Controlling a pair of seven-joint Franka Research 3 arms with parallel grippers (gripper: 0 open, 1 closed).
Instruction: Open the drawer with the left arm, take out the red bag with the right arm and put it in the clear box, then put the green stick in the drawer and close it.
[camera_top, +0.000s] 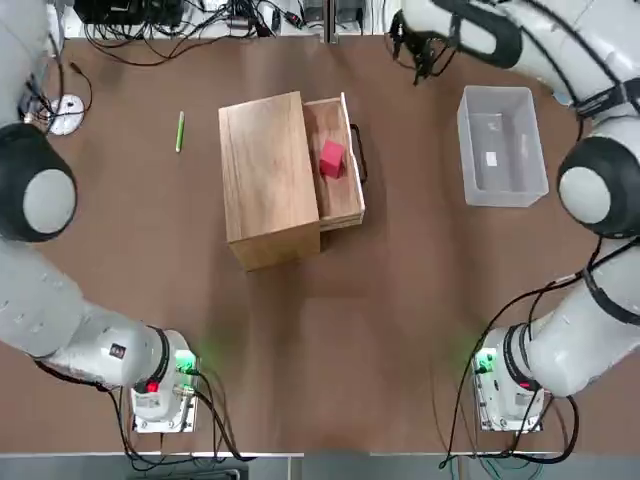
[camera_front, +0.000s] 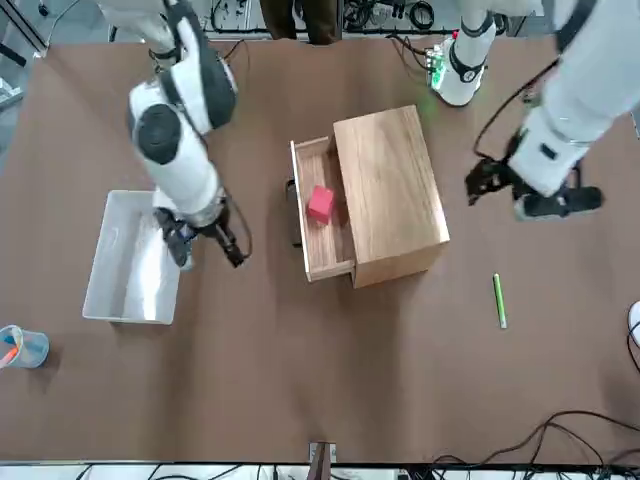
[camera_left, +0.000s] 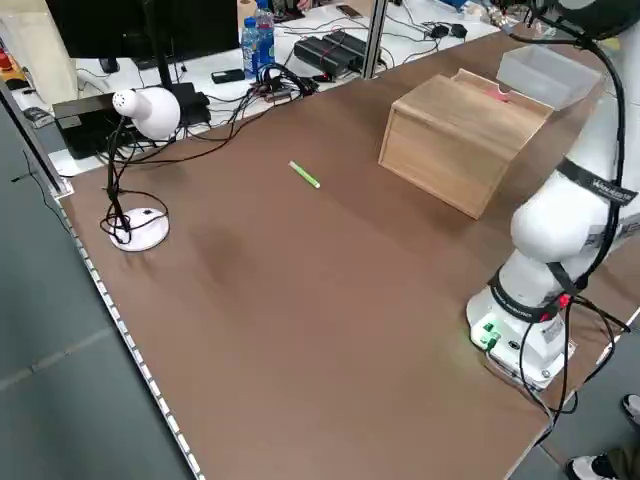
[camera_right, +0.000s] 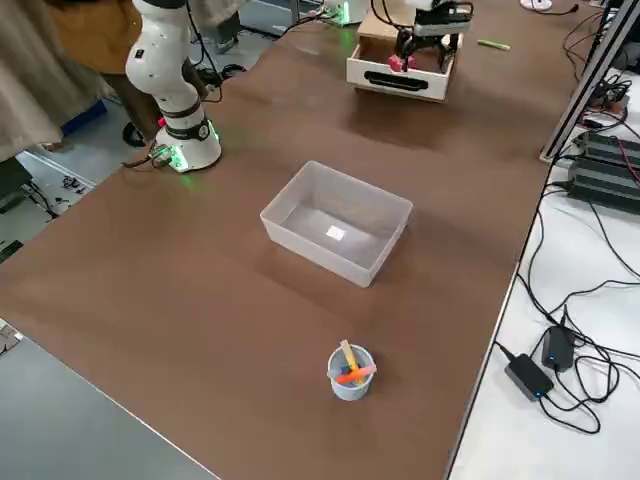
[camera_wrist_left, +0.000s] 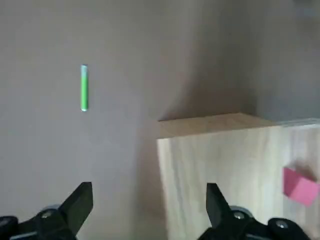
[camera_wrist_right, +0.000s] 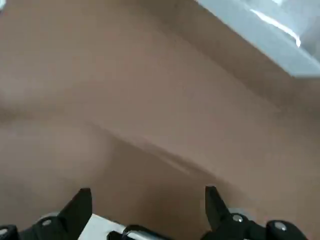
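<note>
Between drawer (camera_top: 338, 160) and box (camera_top: 500, 145), right gripper (camera_front: 205, 240) hangs wide open, empty; risk: fingers clip drawer wall, nudging bag (camera_top: 332, 158)

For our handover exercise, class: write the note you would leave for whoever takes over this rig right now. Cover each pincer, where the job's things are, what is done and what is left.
Left pincer: open, empty, in the air between the cabinet and the green stick.
Right pincer: open, empty, between the drawer and the clear box.
Drawer: pulled open, with the red bag lying inside.
Green stick: flat on the table on the cabinet's closed side.
Clear box: nothing in it but its small white label.
Done: drawer opened.
Left: right arm moves the bag to the box; stick into the drawer; close it.
</note>
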